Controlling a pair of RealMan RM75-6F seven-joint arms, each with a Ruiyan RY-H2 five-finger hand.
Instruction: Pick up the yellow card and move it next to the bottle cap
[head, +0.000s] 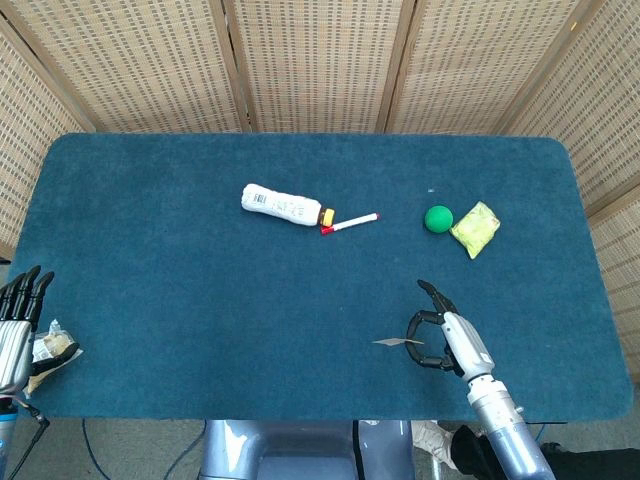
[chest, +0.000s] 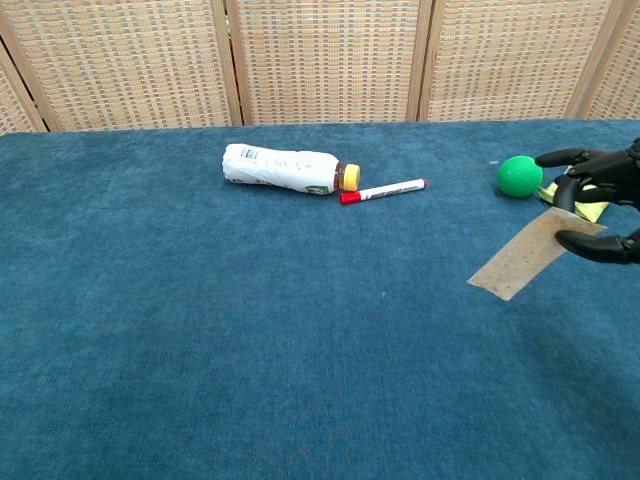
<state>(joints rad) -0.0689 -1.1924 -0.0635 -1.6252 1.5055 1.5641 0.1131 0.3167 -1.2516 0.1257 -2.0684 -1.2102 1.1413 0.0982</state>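
Note:
My right hand (head: 442, 339) pinches one end of the tan-yellow card (head: 391, 342) near the table's front right edge. In the chest view the card (chest: 524, 256) hangs tilted from that hand (chest: 601, 205), above the cloth. The white bottle (head: 282, 205) lies on its side mid-table, its yellow cap (head: 327, 216) pointing right; the chest view shows the same bottle (chest: 279, 167) and cap (chest: 350, 177). The card is far from the cap, to its lower right. My left hand (head: 14, 322) rests off the table's left front corner, fingers straight, holding nothing.
A red-capped white marker (head: 350, 222) lies just right of the bottle cap. A green ball (head: 438, 218) and a yellow packet (head: 475, 228) sit at the right. A crumpled wrapper (head: 50, 350) lies by my left hand. Blue cloth (head: 200, 300) covers the table.

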